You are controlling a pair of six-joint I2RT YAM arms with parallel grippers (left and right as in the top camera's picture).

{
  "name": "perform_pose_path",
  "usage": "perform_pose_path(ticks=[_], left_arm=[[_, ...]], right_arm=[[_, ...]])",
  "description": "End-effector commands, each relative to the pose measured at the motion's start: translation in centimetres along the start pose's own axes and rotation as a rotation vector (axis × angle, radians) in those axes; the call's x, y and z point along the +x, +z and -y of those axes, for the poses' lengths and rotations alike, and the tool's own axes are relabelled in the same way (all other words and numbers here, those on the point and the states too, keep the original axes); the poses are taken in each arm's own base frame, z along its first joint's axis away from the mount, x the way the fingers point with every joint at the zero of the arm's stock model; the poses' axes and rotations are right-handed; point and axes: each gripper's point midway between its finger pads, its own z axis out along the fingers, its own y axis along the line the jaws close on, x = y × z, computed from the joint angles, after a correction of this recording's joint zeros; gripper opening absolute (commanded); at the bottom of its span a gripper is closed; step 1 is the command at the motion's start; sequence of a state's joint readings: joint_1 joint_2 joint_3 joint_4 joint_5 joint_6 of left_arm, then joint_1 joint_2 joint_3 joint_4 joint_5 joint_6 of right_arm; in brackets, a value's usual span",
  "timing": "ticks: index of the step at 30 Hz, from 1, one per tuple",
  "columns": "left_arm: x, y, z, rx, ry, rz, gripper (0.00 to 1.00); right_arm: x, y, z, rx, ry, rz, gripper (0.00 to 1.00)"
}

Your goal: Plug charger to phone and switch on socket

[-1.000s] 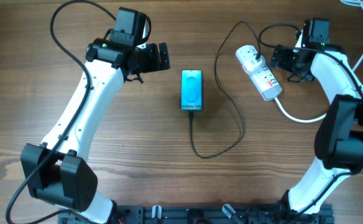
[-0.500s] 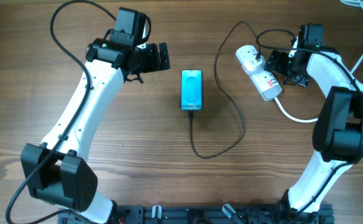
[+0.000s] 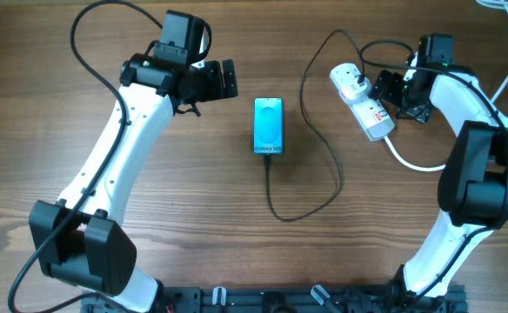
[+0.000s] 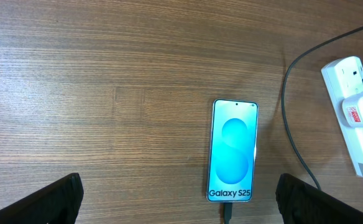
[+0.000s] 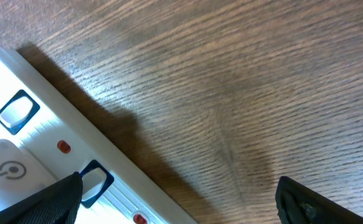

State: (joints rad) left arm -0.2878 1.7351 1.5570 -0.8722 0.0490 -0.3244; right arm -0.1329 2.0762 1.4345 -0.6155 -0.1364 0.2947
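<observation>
On the left of the wooden table (image 3: 193, 191), the left gripper (image 3: 230, 79) hangs above bare wood with its jaws spread wide and nothing between them; in the left wrist view its two dark fingertips (image 4: 54, 200) sit at opposite lower corners of the picture. Just right of it the phone (image 3: 269, 127) lies flat near the table's middle, lit cyan-green screen up, with the black text at the short edge facing the robot. The charger (image 3: 268, 178) meets that edge with its dark tip, runs toward the robot, loops right, then climbs away toward the socket (image 3: 364, 102). Its far end seems to reach a white block seated on the strip, though the view is too small to be sure. The socket lies at an angle on the right, with a thick white cord (image 3: 411, 161) leaving its near end. The right gripper (image 3: 397, 96) is right beside the socket, jaws wide apart and holding nothing. In the right wrist view one fingertip (image 5: 60, 198) overlaps the strip's edge, close to small red marks on its white face
</observation>
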Motion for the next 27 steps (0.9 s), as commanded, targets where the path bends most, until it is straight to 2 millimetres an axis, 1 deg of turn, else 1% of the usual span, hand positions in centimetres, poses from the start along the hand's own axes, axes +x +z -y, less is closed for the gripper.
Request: perform_pose_path(ticks=[1, 3, 7, 10, 12, 14, 15, 18, 20, 23, 24, 25, 27], left_arm=[[-0.1, 0.3, -0.5, -0.023, -0.011, 0.002, 1.00], [-0.1, 0.3, -0.5, -0.023, -0.011, 0.002, 1.00], [-0.1, 0.3, -0.5, -0.023, -0.011, 0.002, 1.00], [-0.1, 0.3, -0.5, -0.023, -0.011, 0.002, 1.00], [-0.1, 0.3, -0.5, -0.023, -0.011, 0.002, 1.00], [-0.1, 0.3, -0.5, -0.023, -0.011, 0.002, 1.00], [-0.1, 0.3, -0.5, -0.023, -0.011, 0.002, 1.00], [-0.1, 0.3, -0.5, -0.023, -0.011, 0.002, 1.00], [-0.1, 0.3, -0.5, -0.023, -0.011, 0.002, 1.00], [-0.1, 0.3, -0.5, -0.023, -0.011, 0.002, 1.00], [-0.1, 0.3, -0.5, -0.023, -0.011, 0.002, 1.00], [-0.1, 0.3, -0.5, -0.023, -0.011, 0.002, 1.00], [-0.1, 0.3, -0.5, -0.023, -0.011, 0.002, 1.00]], right_arm=[[2.1, 1.4, -0.1, -0.014, 0.002, -0.066, 1.00], [2.3, 1.7, 0.0, -0.012, -0.004, -0.074, 1.00], [2.2, 1.7, -0.1, -0.014, -0.010, -0.070, 1.00], [1.7, 0.8, -0.1, -0.016, -0.028, -0.060, 1.00], [0.6, -1.1, -0.4, -0.022, -0.028, -0.023, 1.00], [-1.0, -4.1, -0.2, -0.004, -0.023, 0.058, 1.00], [-1.6, -5.1, -0.1, 0.009, -0.019, 0.088, 1.00], [-3.8, -10.4, 0.8, 0.091, 0.023, 0.244, 1.00], [-4.6, -12.8, 0.8, 0.099, 0.024, 0.309, 0.99], [-5.2, -15.9, 0.2, 0.077, 0.020, 0.385, 1.00], [-5.3, -16.5, 0.1, 0.073, 0.019, 0.398, 1.00], [-5.1, -17.0, 0.0, 0.072, 0.019, 0.401, 1.00], [-4.0, -18.1, 0.2, 0.078, 0.014, 0.383, 1.00]])
